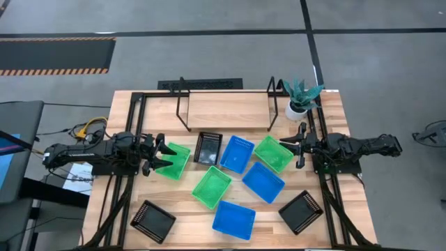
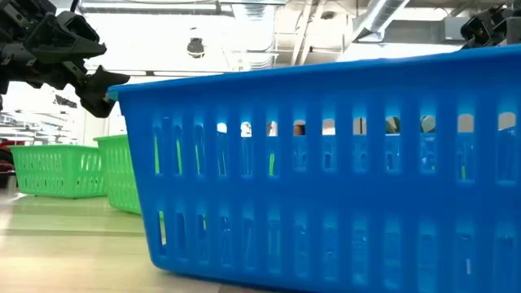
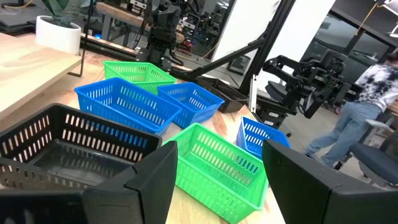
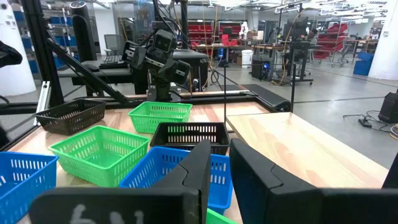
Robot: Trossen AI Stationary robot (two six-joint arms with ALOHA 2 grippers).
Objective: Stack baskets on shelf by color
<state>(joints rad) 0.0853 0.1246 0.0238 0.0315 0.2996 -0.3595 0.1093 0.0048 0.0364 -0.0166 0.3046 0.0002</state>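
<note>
No basket sits on the shelf [image 1: 226, 104] yet, so you are just starting. Your left gripper [image 1: 162, 157], fingers spread, hangs over a green basket [image 1: 174, 161]; next, lower and pinch its wall. Your right gripper [image 1: 291, 144], fingers a little apart, waits by another green basket [image 1: 272, 153].

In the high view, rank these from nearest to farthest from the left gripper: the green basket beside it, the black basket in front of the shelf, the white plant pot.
1. Green basket, right at the left gripper.
2. Black basket, table middle, before the shelf.
3. White plant pot, far right corner.

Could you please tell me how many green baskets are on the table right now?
3 bright green perforated plastic baskets: one under the left end effector at the left, one mid-table, one by the right end effector. None looks hidden.
</note>
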